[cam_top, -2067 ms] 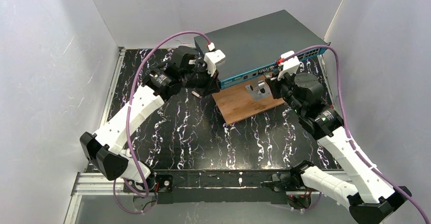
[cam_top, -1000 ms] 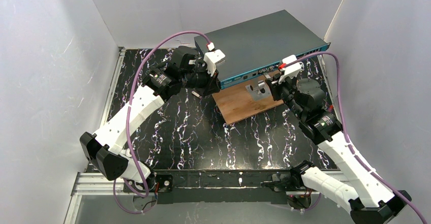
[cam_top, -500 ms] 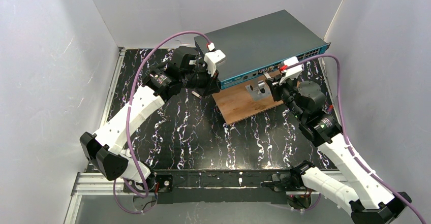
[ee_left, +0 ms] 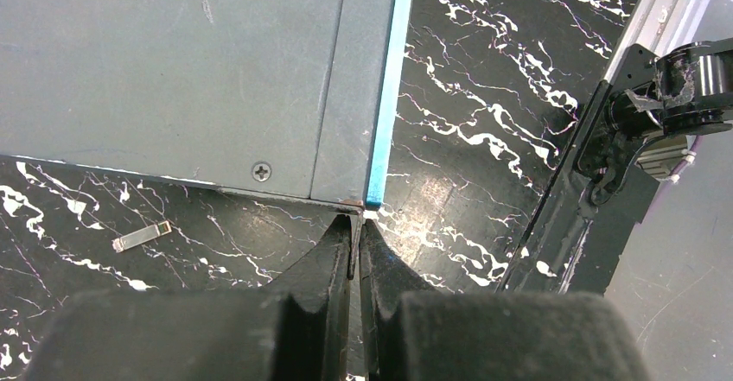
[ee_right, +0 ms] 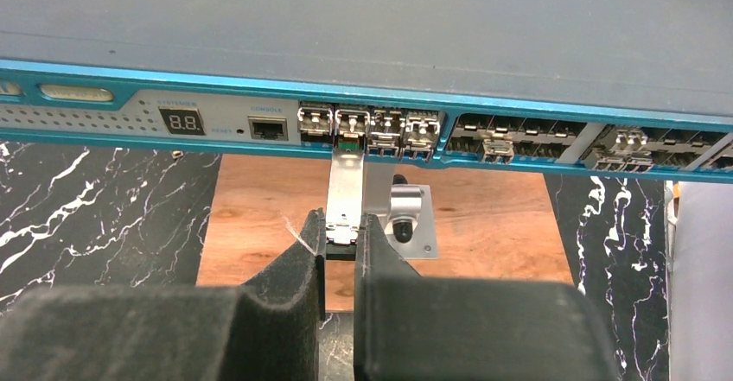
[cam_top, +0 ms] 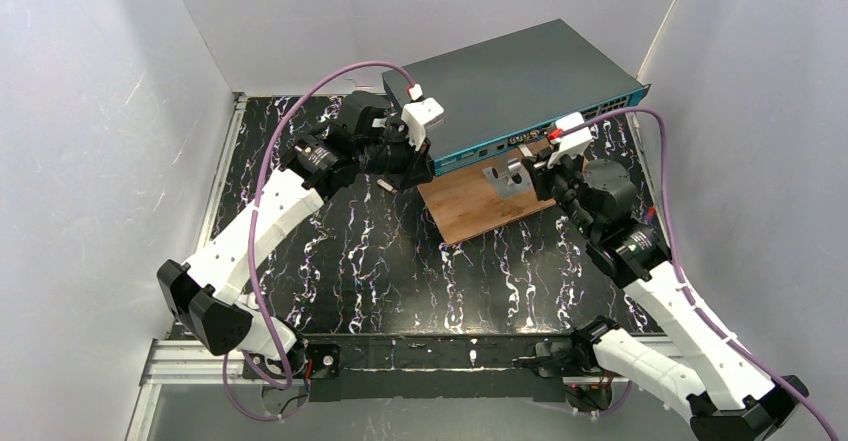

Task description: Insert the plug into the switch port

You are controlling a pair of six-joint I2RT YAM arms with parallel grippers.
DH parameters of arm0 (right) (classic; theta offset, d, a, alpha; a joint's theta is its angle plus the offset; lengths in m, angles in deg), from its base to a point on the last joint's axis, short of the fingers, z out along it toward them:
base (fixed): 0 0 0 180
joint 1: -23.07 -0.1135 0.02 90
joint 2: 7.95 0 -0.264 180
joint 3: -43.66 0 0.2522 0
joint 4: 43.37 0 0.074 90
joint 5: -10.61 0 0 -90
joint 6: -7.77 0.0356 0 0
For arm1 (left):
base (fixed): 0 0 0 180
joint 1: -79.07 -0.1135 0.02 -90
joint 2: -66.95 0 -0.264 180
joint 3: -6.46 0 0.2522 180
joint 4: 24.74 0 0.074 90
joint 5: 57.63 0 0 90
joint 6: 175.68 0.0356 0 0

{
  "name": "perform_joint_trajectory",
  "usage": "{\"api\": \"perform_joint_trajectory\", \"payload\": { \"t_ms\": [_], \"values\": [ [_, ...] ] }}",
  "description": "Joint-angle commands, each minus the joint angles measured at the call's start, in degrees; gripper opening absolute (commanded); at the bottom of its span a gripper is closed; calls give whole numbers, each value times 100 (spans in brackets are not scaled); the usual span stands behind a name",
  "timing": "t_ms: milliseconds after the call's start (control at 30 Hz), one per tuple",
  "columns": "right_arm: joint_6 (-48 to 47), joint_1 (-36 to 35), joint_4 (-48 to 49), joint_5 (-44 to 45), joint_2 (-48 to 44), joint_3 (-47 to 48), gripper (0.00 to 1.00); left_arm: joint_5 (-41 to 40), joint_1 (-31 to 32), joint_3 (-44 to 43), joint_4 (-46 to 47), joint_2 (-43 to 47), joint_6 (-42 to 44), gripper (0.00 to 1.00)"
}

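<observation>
While the right end effector (ee_right: 343, 230) grips the rear of the slim silver metal plug (ee_right: 347, 182), its tip at a socket (ee_right: 351, 123) of the wide dark grey metal switch (ee_right: 363, 18), that stiff, light piece likely suits this rear hold, and the left end effector (ee_left: 355, 241) grips the switch's corner edge.

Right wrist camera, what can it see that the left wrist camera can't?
Only the right wrist view shows the right claw pinching the silver plug, its tip at one of the small sockets in the front of the switch, with the wooden board and a metal bracket near it. Only the left wrist view shows the left claw closed on the switch's corner, a screw in its casing, and a small metal strip lying on the table. Both show the switch's grey casing, its teal edge and the black marbled table.
</observation>
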Motion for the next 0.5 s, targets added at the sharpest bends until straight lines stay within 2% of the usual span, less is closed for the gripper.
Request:
{"api": "perform_joint_trajectory", "payload": {
  "t_ms": [0,467],
  "values": [
    [87,-49,-4,51,87,226,1,-255,-17,-198,182,113,-38,0],
    [200,-52,497,409,-38,75,1,-280,-24,-177,170,123,-30,0]
  ]
}}
